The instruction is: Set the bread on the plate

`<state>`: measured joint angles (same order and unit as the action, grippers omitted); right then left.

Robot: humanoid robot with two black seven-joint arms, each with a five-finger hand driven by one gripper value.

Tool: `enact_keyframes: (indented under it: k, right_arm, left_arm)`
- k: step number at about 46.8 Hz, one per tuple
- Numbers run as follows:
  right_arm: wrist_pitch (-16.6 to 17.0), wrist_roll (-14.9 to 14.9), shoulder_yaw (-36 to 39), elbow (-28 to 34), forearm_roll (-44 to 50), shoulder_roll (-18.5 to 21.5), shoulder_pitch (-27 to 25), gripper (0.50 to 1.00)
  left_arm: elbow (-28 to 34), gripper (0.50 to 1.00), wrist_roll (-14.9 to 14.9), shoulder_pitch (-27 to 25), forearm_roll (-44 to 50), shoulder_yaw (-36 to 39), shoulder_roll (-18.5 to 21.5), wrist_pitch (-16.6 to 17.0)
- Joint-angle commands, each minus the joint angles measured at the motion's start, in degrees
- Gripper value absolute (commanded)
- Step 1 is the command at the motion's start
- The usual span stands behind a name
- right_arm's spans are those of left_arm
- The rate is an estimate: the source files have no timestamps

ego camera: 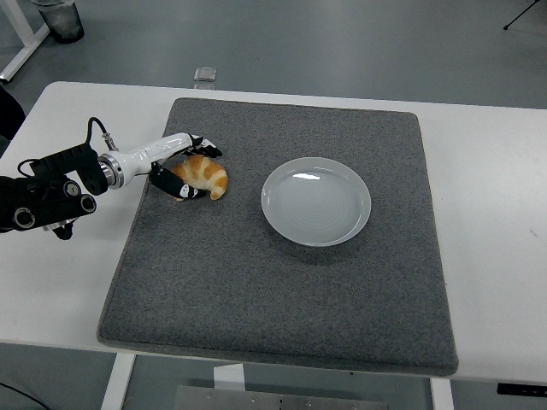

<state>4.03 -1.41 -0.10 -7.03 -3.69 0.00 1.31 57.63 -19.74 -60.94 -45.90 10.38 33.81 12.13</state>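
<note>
Bread [205, 176] lies on the grey mat [256, 282], left of the plate [316, 202] and apart from it, so a short carry to the right is left, likely. Left hand [184, 166] wraps it from the left: fingers over the top, thumb under the near side, still closing on the bread but not lifted. Plate holds nothing. Right hand not visible.

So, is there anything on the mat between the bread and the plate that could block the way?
Nothing visible. The bread sits in the closing left hand on the grey mat, and only bare mat lies between it and the empty plate to its right.
</note>
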Motion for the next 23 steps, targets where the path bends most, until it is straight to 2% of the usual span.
enact_keyframes:
  k: [1, 2, 10, 23]
  right_arm:
    - [0.01, 0.01, 0.01, 0.0, 0.0, 0.0, 0.01, 0.952]
    - [0.01, 0.01, 0.01, 0.0, 0.0, 0.0, 0.01, 0.952]
    - [0.01, 0.01, 0.01, 0.0, 0.0, 0.0, 0.01, 0.952]
    - [0.1, 0.01, 0.01, 0.0, 0.0, 0.0, 0.01, 0.952]
  left_arm:
    - [-0.76, 0.776, -0.74, 0.39, 0.02, -0.01, -0.59, -0.09]
    - [-0.76, 0.761, -0.74, 0.39, 0.02, -0.01, -0.68, -0.09]
    - [-0.76, 0.5, -0.74, 0.47, 0.02, -0.01, -0.77, -0.09]
    - [-0.68, 0.5, -0.74, 0.39, 0.02, -4.04, -0.07, -0.17]
